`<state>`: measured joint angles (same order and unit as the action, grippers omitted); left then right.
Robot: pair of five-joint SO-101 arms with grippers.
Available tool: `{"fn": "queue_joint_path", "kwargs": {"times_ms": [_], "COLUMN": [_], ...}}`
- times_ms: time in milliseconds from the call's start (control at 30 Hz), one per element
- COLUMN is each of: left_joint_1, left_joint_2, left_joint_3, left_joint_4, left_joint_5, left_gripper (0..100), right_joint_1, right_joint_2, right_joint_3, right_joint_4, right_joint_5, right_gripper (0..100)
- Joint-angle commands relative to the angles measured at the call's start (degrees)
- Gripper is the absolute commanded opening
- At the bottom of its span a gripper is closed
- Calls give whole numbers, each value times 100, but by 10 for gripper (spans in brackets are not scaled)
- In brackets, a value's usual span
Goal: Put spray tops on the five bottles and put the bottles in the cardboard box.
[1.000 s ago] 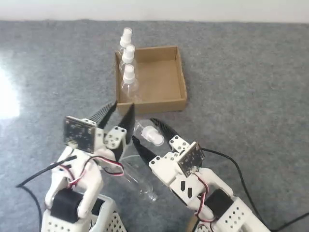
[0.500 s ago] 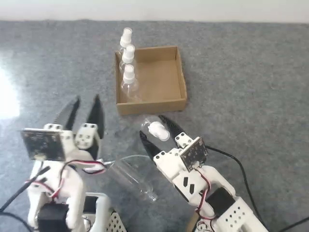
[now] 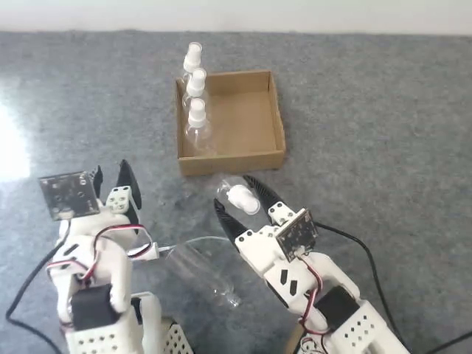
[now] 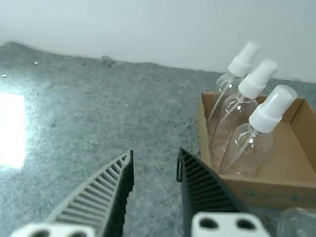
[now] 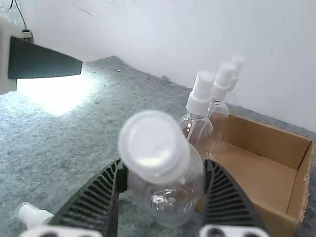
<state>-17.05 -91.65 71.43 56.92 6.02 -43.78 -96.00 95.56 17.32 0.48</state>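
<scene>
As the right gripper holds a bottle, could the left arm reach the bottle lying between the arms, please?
Probably yes: the left gripper is open and empty, and the lying bottle has nothing over it, though it is close in beside that arm.

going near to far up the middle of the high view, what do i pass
lying bottle → capped bottle in the right pincer → cardboard box front wall → nearest spray bottle → middle spray bottle → farthest spray bottle
</scene>
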Motion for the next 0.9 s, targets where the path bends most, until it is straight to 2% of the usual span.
{"fn": "queue_joint_path", "kwargs": {"times_ms": [0,167,600,867], "left_joint_1": [-26,-26,-26,-18], "left_joint_2": [-35,-35,-35,-35], "left_joint_3": [409,884,1429,1560], "left_joint_4": [-554,-914,-1248,-1266], "left_joint_5": [-26,-26,-378,-598], "left_gripper": [134,134,134,134], "right_joint_1": [163,154,330,418], "right_joint_2": [-127,-127,-127,-110], "right_joint_3": [123,123,9,-1213], "right_joint_4": [31,31,48,1631], "right_joint_5": [-9,-9,0,-44], "right_gripper": [105,105,105,105]}}
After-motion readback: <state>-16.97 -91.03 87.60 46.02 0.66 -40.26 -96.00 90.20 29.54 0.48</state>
